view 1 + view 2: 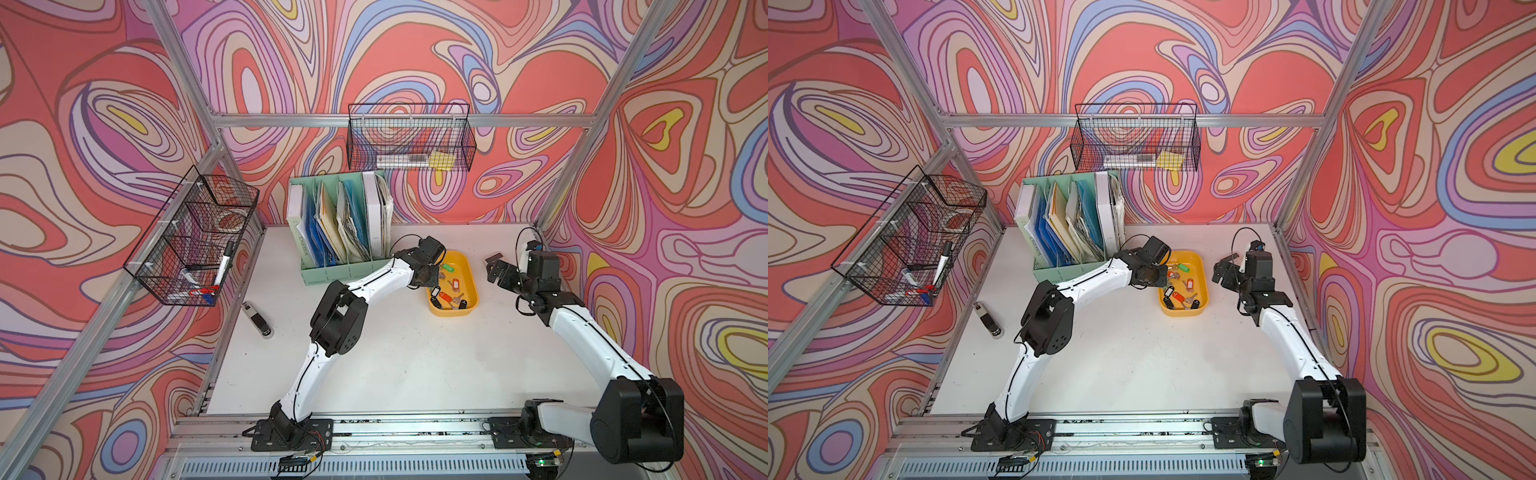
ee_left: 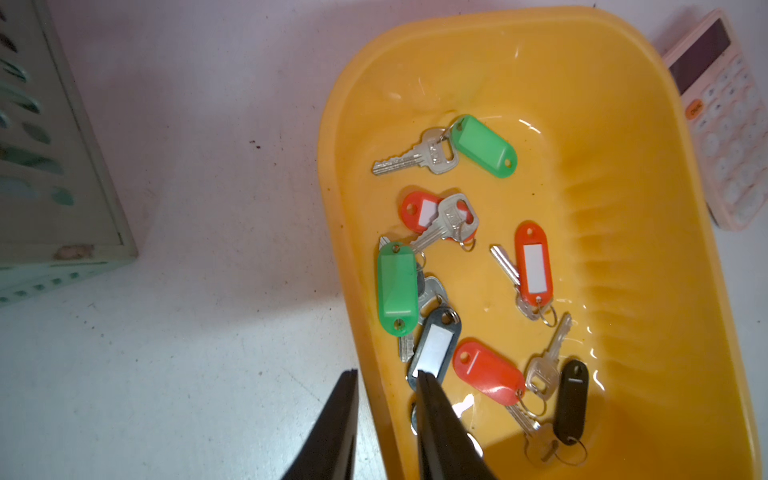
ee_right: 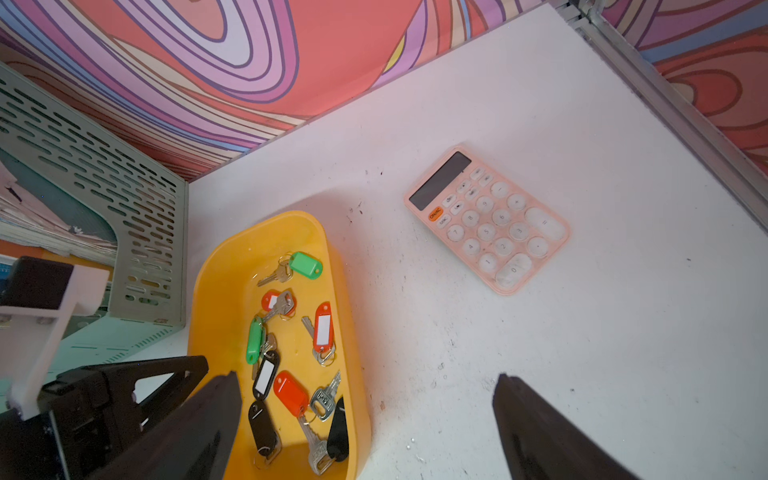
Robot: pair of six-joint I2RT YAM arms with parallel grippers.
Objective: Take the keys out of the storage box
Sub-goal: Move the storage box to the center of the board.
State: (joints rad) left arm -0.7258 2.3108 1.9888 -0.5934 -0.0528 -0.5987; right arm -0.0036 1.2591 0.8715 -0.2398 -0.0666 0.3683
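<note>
— Eight keys [image 2: 534,270] to shift; how many are out?
— None (by my count); all lie in the storage box [image 2: 644,208]. Toward its near end the left gripper [image 2: 388,374] straddles the side wall, one finger over a black tag [image 2: 434,353]; clamped or not, I cannot tell. Farther off, the right gripper [image 3: 368,376] hangs agape, empty, beside the box

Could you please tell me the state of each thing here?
Box: upright, uncovered.
Keys: all lying inside the box.
Left gripper: jaws close together, astride the box's wall.
Right gripper: jaws wide open, empty.
Calculator: face up, display blank.
</note>
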